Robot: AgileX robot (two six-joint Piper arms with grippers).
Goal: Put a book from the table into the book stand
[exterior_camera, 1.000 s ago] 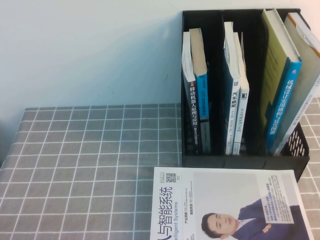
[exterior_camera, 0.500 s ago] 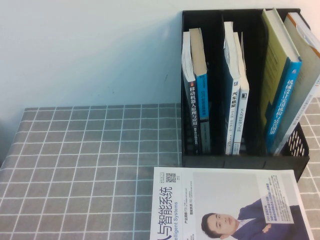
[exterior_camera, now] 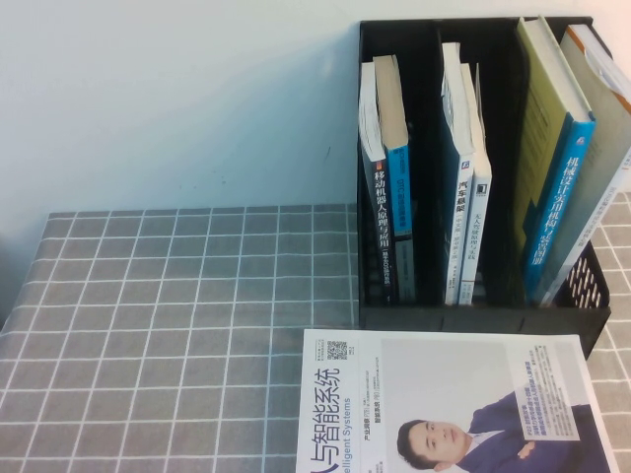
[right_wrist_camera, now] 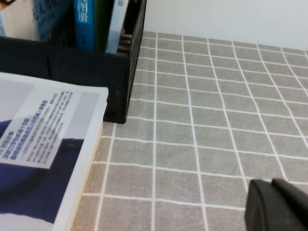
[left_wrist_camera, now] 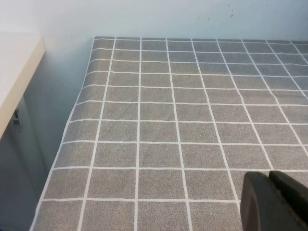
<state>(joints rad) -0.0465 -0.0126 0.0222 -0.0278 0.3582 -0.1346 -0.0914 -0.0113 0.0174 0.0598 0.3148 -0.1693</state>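
The book, pale yellow-green with a blue spine, stands leaning in the right compartment of the black book stand. The stand is at the back right of the grey checked table. Neither gripper shows in the high view. My left gripper is shut and empty, low over bare cloth near the table's left edge. My right gripper is shut and empty over bare cloth, to the right of the stand's corner.
A white-covered book showing a man in a suit lies flat just in front of the stand; it also shows in the right wrist view. Several other books stand in the left and middle compartments. A wall is close behind.
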